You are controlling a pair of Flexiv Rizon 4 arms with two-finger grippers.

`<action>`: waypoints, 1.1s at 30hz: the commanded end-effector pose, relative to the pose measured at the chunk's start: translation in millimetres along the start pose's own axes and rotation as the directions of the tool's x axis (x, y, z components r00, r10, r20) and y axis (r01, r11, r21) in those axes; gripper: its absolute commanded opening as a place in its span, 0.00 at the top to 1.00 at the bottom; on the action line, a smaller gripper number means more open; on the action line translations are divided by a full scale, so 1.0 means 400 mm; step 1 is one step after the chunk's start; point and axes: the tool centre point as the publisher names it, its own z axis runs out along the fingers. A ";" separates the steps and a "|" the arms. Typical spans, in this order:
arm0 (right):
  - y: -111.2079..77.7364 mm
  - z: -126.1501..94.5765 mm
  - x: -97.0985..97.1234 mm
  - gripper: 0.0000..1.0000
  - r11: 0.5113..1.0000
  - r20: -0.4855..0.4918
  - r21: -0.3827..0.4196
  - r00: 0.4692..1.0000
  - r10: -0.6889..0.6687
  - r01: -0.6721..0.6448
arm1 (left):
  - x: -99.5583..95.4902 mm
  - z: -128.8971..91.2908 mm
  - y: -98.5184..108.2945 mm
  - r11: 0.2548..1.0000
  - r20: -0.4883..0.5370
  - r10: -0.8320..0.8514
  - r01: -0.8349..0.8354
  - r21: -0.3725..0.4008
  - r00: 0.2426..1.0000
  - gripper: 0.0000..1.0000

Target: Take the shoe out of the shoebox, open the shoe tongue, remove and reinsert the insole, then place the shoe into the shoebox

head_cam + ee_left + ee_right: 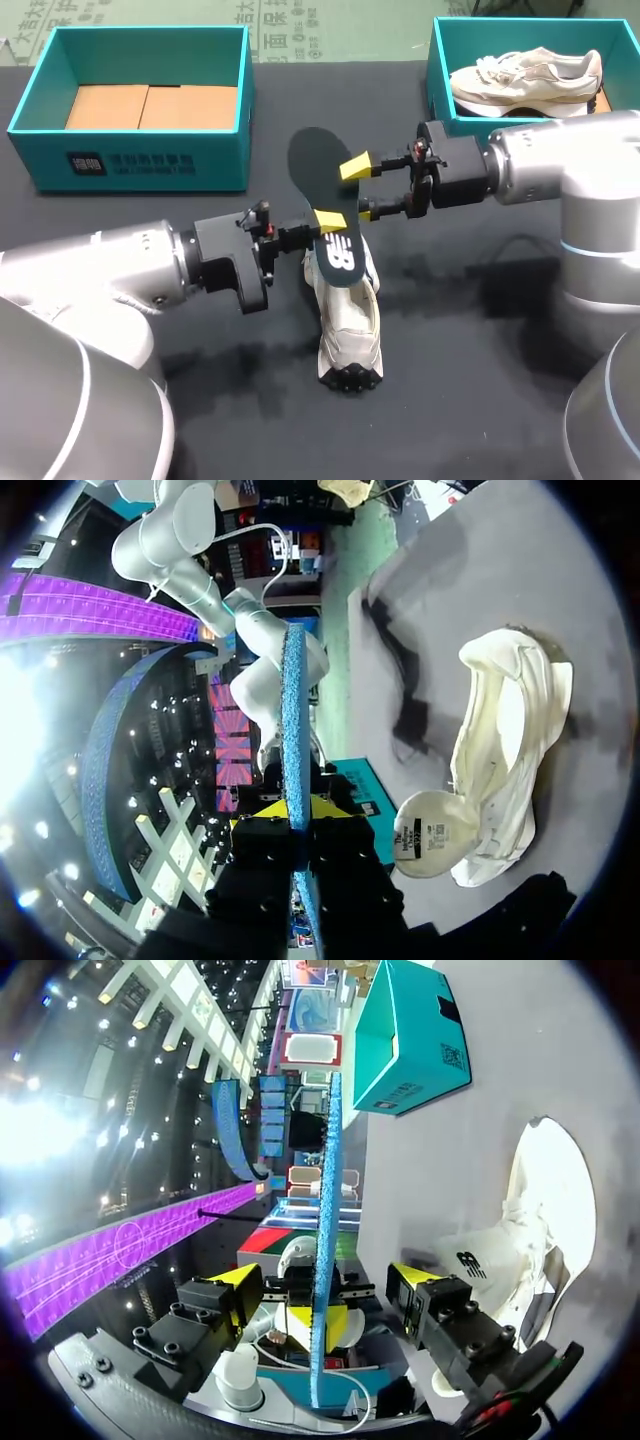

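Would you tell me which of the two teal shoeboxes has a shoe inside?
The right shoebox, at the far right corner, holds a beige shoe; the left shoebox shows only cardboard.

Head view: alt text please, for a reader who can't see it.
The left claw holds a dark insole over a cream shoe on the black table, with the open right claw at the insole's far edge. Behind, the left teal shoebox is empty and the right teal shoebox holds another shoe.
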 end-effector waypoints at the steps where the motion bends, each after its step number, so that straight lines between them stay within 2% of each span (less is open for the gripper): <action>1: 0.006 0.013 -0.007 0.22 1.000 -0.001 0.007 1.000 -0.008 0.008 | -0.005 0.007 0.005 1.000 -0.011 0.001 -0.001 0.012 1.000 1.00; 3: 0.005 0.017 -0.008 0.31 1.000 -0.001 0.009 1.000 -0.011 0.011 | -0.005 0.009 0.004 1.000 -0.014 0.002 -0.002 0.014 1.000 1.00; 5: 0.003 0.020 -0.008 0.48 1.000 -0.001 0.013 1.000 -0.013 0.013 | -0.006 0.011 0.002 1.000 -0.014 0.003 -0.003 0.016 1.000 1.00; 6: 0.003 0.021 -0.009 0.50 1.000 -0.001 0.014 1.000 -0.014 0.014 | -0.007 0.012 0.000 1.000 -0.014 0.005 -0.004 0.017 1.000 1.00; 15: -0.008 0.028 -0.009 0.56 0.999 0.000 0.014 0.999 -0.036 0.036 | -0.006 0.017 -0.014 1.000 -0.018 0.018 -0.018 0.022 1.000 1.00; 33: -0.031 0.023 -0.007 0.59 0.999 -0.004 -0.015 0.999 -0.051 0.051 | 0.002 0.015 -0.031 0.999 -0.021 0.034 -0.034 -0.020 0.999 1.00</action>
